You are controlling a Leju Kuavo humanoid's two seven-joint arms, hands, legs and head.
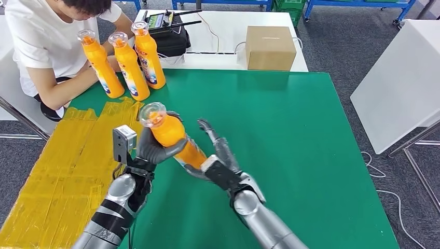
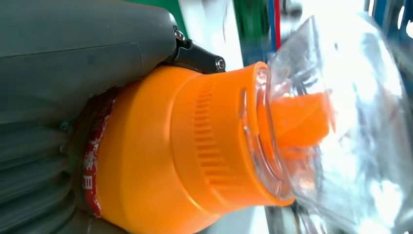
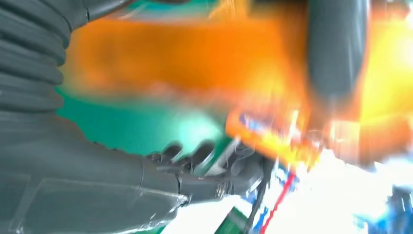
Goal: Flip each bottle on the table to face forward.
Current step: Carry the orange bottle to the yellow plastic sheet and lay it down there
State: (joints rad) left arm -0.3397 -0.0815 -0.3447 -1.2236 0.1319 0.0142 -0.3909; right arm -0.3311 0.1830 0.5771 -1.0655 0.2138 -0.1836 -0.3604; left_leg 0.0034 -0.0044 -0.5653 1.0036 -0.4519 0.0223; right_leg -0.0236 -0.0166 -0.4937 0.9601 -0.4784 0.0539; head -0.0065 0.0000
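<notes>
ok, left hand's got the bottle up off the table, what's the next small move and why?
Probably draw the open right hand away from the bottle, as the left hand holds it. The left hand grips it tilted above the green table, while the right hand sits beside its base with fingers apart.

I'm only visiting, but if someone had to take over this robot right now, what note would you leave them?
Left robot hand: grips the tilted bottle near its neck, above the green table.
Right robot hand: fingers spread beside the bottle's lower end; contact unclear, right wrist view blurred.
Three bottles stand upright at the table's far left corner, next to a seated person.
Done: cannot tell which face forward.
Left: turn the held bottle and set it down.
</notes>
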